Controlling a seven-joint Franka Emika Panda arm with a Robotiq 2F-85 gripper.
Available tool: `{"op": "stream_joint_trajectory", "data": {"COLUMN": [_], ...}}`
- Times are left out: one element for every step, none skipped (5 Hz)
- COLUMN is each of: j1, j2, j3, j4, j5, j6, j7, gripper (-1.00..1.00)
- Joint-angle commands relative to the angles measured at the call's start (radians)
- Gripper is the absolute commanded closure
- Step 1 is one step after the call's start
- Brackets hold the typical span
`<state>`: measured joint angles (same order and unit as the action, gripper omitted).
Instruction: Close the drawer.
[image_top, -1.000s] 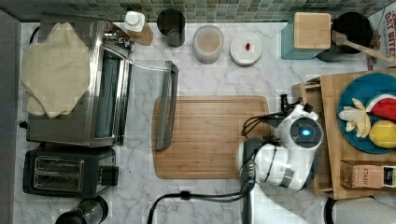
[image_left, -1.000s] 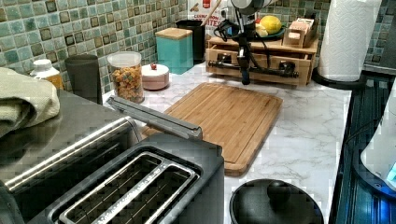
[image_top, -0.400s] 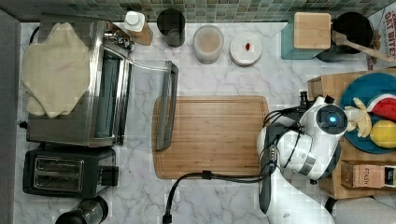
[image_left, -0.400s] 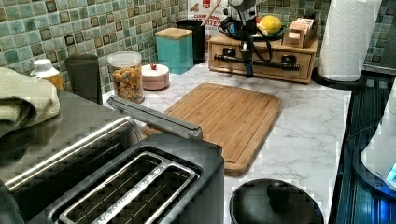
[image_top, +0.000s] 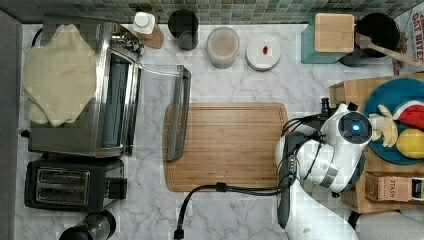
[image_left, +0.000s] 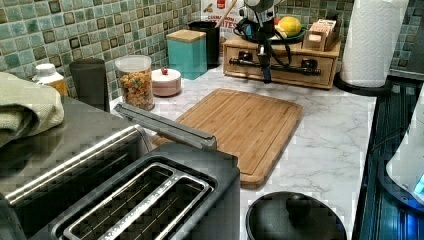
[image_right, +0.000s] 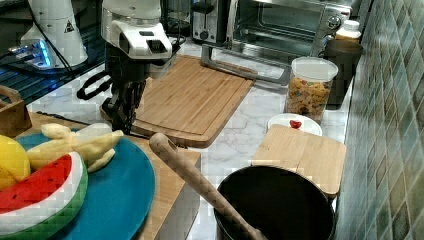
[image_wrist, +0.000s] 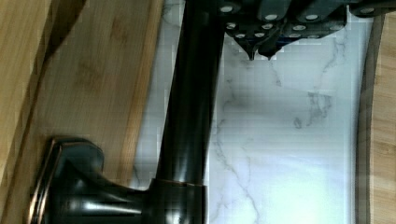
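Gripper (image_wrist: 260, 55) fingers are pinched tight together and hold nothing; the two tips meet in a point just beside the dark round handle (image_wrist: 191, 93), on the counter (image_wrist: 280, 140) side of it. In the left view the gripper (image_left: 265, 75) hangs down right in front of the drawer (image_left: 295, 74), which is at 12 o'clock from the cutting board (image_left: 240, 125). In the top view the wooden box (image_top: 350, 90) that holds the drawer sits at 3 o'clock from the cutting board (image_top: 225, 145), with the blue plate (image_top: 395, 95) on its top. The drawer front looks flat with the box, so I think the drawer is pushed in all the way or very nearly. I cannot tell if a tiny gap is left. A few things could go wrong from here. The handle is round and smooth, so the pinched fingers could slide off it, up or down, if the push is not straight. A push on one end of the handle could turn the drawer a little and make it stick. A push that is too hard, once the drawer is in, would shove the whole box toward 3 o'clock in the top view, and the fruit (image_right: 30, 195) on the plate could roll. In the right view the gripper (image_right: 122, 117) is very low, so it could also bump the counter.
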<state>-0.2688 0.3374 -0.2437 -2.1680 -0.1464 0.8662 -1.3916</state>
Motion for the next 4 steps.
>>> {"op": "stream_joint_trajectory", "data": {"j1": [-0.175,-0.128,-0.131,-0.13], "j2": [0.0,0.004,0.004,0.004], "j3": [-0.033,-0.082,-0.08,-0.08], "j4": [0.212,0.211,0.211,0.211], "j5": [-0.058,-0.031,-0.032,-0.032], "j6": [0.053,0.056,0.056,0.056], "j7": [-0.024,-0.041,-0.041,-0.041], "gripper": [1.0,1.0,1.0,1.0]}}
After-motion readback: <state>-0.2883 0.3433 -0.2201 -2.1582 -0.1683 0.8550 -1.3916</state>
